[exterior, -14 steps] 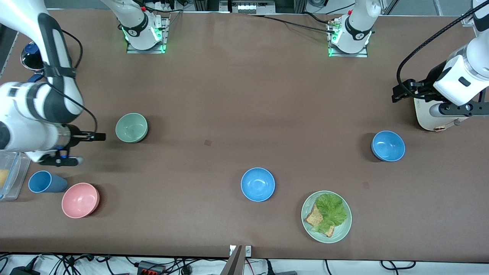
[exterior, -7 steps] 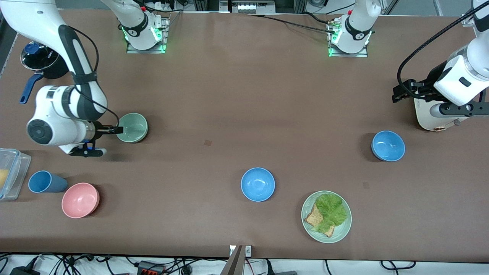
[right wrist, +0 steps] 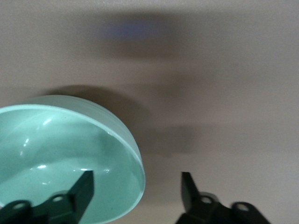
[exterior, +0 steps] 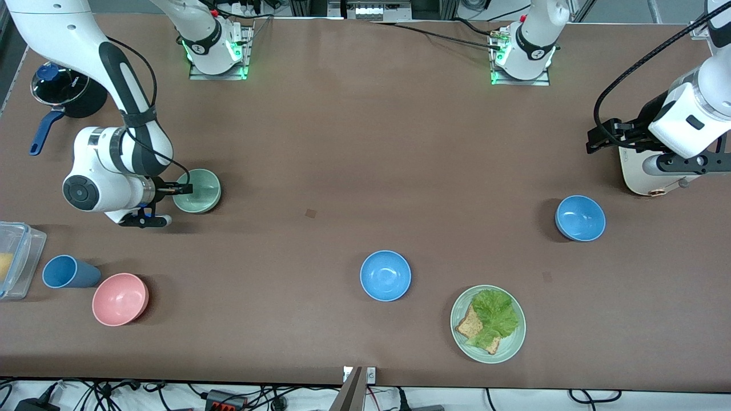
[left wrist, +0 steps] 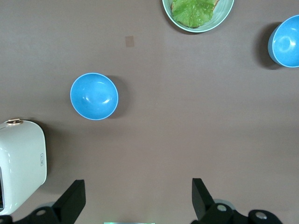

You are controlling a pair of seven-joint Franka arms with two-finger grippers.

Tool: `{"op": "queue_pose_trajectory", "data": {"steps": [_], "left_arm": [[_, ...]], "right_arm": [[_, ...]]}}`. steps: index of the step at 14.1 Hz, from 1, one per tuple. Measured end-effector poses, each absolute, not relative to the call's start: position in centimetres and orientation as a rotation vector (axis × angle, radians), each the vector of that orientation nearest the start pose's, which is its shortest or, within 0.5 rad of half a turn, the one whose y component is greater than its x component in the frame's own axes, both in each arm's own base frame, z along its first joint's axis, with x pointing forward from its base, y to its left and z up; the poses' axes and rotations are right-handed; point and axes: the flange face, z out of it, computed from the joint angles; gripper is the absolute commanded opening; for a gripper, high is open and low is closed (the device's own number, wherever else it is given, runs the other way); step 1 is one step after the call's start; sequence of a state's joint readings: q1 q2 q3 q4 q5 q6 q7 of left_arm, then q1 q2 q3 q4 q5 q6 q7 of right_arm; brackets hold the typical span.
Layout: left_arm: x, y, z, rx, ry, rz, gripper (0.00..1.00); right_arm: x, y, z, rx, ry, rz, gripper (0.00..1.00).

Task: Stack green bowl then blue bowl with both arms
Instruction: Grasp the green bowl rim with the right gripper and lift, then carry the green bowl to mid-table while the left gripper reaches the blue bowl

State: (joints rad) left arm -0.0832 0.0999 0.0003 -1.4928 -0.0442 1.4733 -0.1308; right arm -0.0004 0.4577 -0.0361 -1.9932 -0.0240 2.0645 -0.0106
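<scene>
Here, near to far:
Blue bowl [exterior: 385, 275]: central counter, near the front camera.
Green bowl [exterior: 197, 190]: farther; rigid, light, slick; take by rim.
Right tool [exterior: 184, 188]: fingers apart, straddling that rim.
Left tool [exterior: 597, 138]: apart, waiting above the counter.

We count 4 small bowls on the table: 2 blue bowls [exterior: 385, 275] [exterior: 580, 218], 1 green bowl [exterior: 198, 190] and 1 pink bowl [exterior: 120, 299]. We also see 1 blue cup [exterior: 67, 272], 1 plate [exterior: 464, 341] with lettuce and bread, 1 dark pot [exterior: 65, 91], 1 clear container [exterior: 16, 260] and 1 white appliance [exterior: 642, 171].
</scene>
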Motion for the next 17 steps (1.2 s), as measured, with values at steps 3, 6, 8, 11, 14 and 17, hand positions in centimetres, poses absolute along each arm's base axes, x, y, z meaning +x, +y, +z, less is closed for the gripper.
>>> {"op": "queue_pose_trajectory", "data": {"steps": [3,6,8,11,14,17], "left_arm": [[57.2,-5.3,59.7,-3.166,-0.073,0.196,1.00],[57.2,-5.3,59.7,-3.166,-0.073,0.196,1.00],[57.2,-5.3,59.7,-3.166,-0.073,0.196,1.00],[57.2,-5.2,59.7,-3.166,-0.074,0.196,1.00],[57.2,-5.1,59.6,-3.166,-0.079,0.196,1.00],[57.2,-5.1,59.6,-3.166,-0.079,0.197,1.00]], "right_arm": [[56.2,-2.1,19.9,-3.106,0.013,0.618,0.00],[56.3,-1.7,20.1,-3.107,-0.004,0.610,0.00],[56.9,-0.1,21.3,-3.114,-0.056,0.577,0.00],[58.1,7.0,23.2,-3.108,-0.201,0.511,0.00],[57.6,18.1,25.7,-3.077,-0.260,0.452,0.00],[55.0,28.4,26.3,-3.059,-0.184,0.446,0.00]]}}
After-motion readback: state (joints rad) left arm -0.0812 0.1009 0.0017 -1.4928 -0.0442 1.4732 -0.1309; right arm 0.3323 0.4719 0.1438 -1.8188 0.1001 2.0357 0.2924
